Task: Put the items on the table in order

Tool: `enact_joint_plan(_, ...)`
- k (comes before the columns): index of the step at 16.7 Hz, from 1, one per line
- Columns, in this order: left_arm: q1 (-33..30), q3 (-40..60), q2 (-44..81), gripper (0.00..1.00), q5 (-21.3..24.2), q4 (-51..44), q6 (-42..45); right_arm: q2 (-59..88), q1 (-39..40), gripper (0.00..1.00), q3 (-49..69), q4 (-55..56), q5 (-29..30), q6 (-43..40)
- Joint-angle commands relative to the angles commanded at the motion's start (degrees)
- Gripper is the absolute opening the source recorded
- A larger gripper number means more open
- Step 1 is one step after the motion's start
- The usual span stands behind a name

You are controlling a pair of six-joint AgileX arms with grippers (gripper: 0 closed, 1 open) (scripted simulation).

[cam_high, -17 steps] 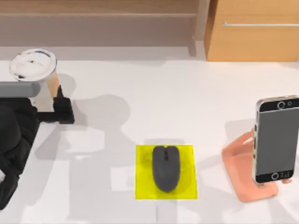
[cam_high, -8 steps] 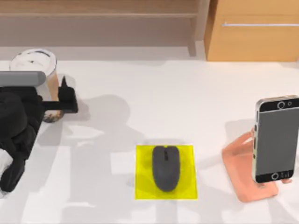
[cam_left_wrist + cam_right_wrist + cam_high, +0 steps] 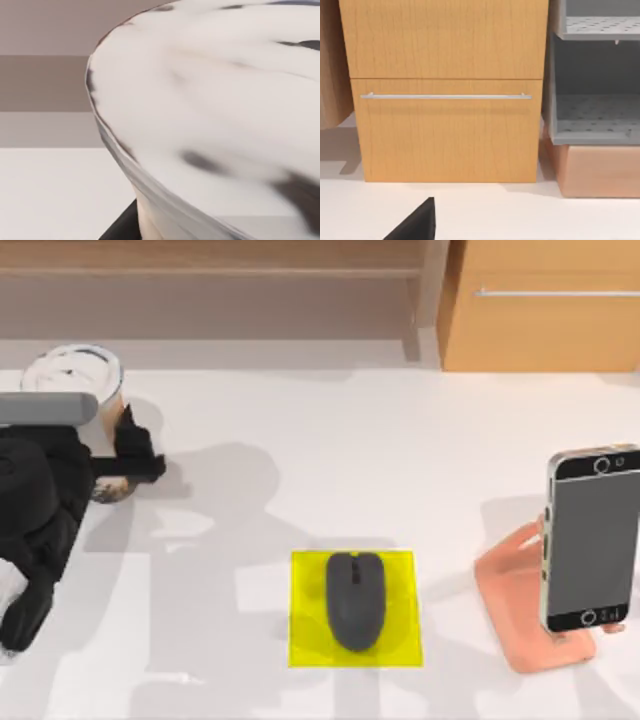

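Left hand (image 3: 128, 455) closes around the white-lidded clear bubble tea cup (image 3: 75, 380) at the bench's (image 3: 400, 460) far left, grip unconfirmed; an off-centre squeeze could topple it.

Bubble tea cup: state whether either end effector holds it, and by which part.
The left end effector sits around the lower body of the bubble tea cup, below the lid; a firm hold cannot be confirmed.

Even, bright lighting w/ no glare. Soft grey shadows spread over the bench (image 3: 330, 440), broad overlapping patches around the mouse (image 3: 354, 600). Left wrist view: cup lid (image 3: 215, 110) very close, smeared, out of focus. Cabinet (image 3: 445, 90) is crisp, casting a faint shadow.
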Motion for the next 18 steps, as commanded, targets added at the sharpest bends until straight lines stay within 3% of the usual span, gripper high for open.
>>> enact_joint_plan(7,0.00,0.00,0.00,0.02,0.00,0.00,0.00,0.00,0.00,1.00,0.00,0.00,0.00,0.00)
enact_joint_plan(18,-0.08,0.00,-0.96,0.00,-0.01,-0.90,0.08,0.00,0.00,1.00,0.00,0.00,0.00,0.00)
